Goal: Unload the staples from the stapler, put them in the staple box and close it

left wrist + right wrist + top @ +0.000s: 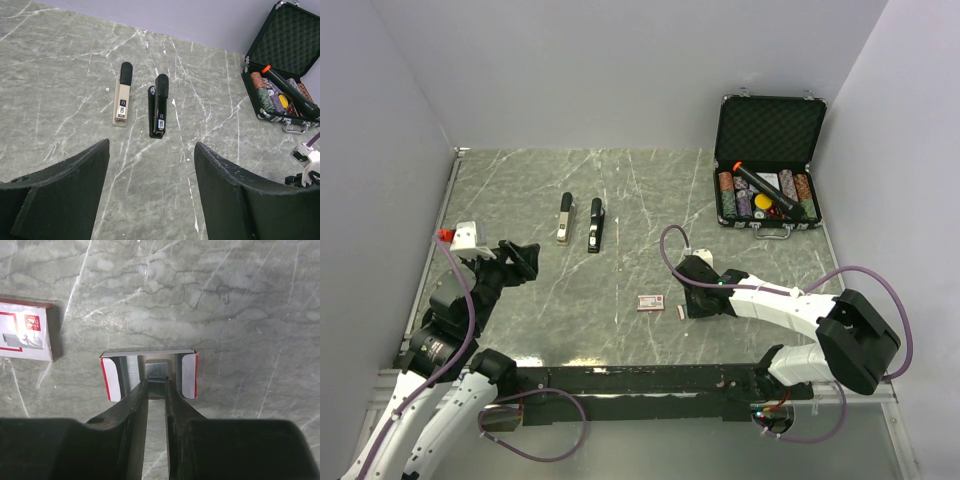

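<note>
Grey marble counter [650, 190] with plain white walls around it.
Black stapler [595, 223] lying flat near the back, just beside a tan stapler [565, 218], well apart from both hands. Left hand [151, 150] spread wide, pointing at the two. Right hand [157, 382] pinched narrow, tips down in a little open tray [111, 379] with silvery staples [156, 371] inside; cannot tell if holding any. Red-and-white box [651, 302] just beside the tray. Open black case [770, 130] in the far corner.

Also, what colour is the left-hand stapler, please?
The left-hand stapler is beige with a black top; the left wrist view shows it best.
</note>
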`<control>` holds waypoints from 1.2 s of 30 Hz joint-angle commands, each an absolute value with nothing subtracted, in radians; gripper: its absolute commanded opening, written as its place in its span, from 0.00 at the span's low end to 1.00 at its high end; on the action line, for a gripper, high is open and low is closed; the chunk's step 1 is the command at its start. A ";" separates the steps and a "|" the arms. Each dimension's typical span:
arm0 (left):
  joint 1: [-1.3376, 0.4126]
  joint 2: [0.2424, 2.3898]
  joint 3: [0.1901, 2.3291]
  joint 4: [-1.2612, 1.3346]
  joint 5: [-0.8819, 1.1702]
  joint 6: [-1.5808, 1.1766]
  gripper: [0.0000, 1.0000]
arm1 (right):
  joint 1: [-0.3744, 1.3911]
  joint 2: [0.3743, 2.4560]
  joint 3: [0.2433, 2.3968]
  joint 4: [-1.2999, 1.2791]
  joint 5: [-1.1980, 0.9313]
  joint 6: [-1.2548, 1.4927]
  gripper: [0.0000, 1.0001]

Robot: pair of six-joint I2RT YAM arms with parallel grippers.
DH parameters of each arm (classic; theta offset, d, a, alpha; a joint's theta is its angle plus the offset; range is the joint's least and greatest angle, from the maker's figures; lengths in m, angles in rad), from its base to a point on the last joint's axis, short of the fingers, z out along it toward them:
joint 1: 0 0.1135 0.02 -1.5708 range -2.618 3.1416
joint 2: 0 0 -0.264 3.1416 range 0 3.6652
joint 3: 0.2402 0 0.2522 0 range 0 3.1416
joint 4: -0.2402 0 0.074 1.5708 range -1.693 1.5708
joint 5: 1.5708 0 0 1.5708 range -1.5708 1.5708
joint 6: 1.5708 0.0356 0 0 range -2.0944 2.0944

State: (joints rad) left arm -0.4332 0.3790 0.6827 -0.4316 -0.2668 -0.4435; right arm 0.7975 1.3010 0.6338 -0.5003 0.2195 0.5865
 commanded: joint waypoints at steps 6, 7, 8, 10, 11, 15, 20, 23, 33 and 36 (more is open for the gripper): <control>-0.428 0.376 0.687 -0.407 -0.259 -0.457 0.73 | 0.787 1.308 0.640 -0.495 0.235 0.600 0.29; -0.428 0.376 0.687 -0.407 -0.259 -0.457 0.73 | 0.787 1.308 0.640 -0.497 0.233 0.598 0.30; -0.428 0.376 0.687 -0.407 -0.259 -0.457 0.73 | 0.787 1.305 0.641 -0.497 0.233 0.598 0.30; -0.428 0.377 0.687 -0.405 -0.258 -0.457 0.73 | 0.785 1.304 0.647 -0.502 0.235 0.595 0.31; -0.428 0.379 0.687 -0.405 -0.258 -0.457 0.73 | 0.787 1.301 0.653 -0.508 0.235 0.595 0.32; -0.428 0.382 0.687 -0.406 -0.256 -0.457 0.73 | 0.787 1.286 0.669 -0.520 0.235 0.591 0.35; -0.428 0.380 0.686 -0.405 -0.252 -0.456 0.74 | 0.785 1.252 0.680 -0.541 0.236 0.594 0.39; -0.428 0.391 0.687 -0.402 -0.241 -0.454 0.73 | 0.787 1.210 0.684 -0.557 0.239 0.592 0.40; -0.428 0.445 0.686 -0.388 -0.184 -0.440 0.72 | 0.779 1.126 0.690 -0.610 0.279 0.586 0.43; -0.428 0.472 0.687 -0.377 -0.158 -0.434 0.70 | 0.759 1.118 0.683 -0.614 0.288 0.587 0.43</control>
